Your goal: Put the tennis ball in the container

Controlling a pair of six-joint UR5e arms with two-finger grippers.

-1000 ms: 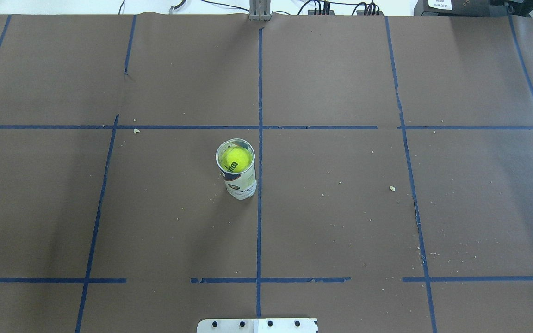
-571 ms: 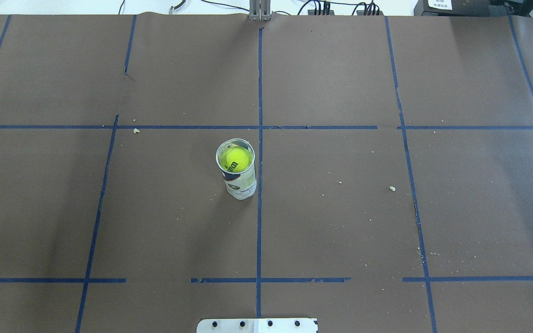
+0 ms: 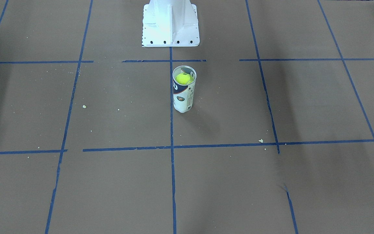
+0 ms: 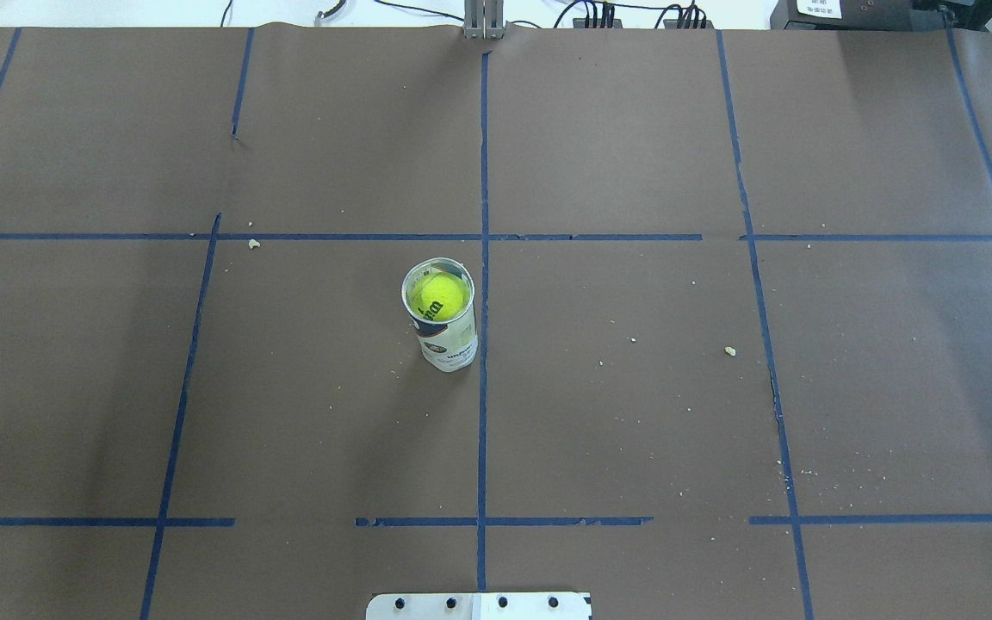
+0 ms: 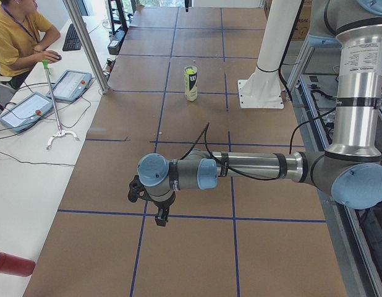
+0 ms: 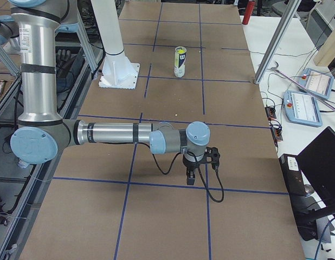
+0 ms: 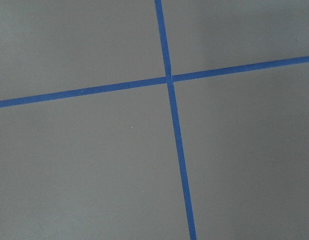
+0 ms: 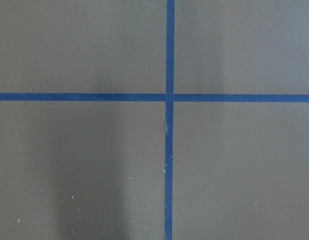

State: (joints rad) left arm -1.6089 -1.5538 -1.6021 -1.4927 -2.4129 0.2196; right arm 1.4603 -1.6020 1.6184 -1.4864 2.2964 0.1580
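yellow-green tennis ball (image 4: pixel 438 297) inside upright clear labelled container (image 4: pixel 451 346), left gripper (image 5: pixel 159 218) and right gripper (image 6: pixel 190 179), spread unclear

Upright container (image 4: pixel 449 340), white pedestal (image 3: pixel 170 22) near, open gap between.

The ball (image 4: pixel 437 295) is bright yellow-green with small dark letters. The tube (image 4: pixel 451 344) is clear, with a label in white and dark blue. The table (image 4: pixel 634 129) is plain brown, crossed by a grid of blue tape lines (image 4: pixel 484 155). The pedestal (image 3: pixel 170 22), top centre of the front view, is white. The left arm (image 5: pixel 253 166) and right arm (image 6: pixel 113 132) are silver with light-blue joints.
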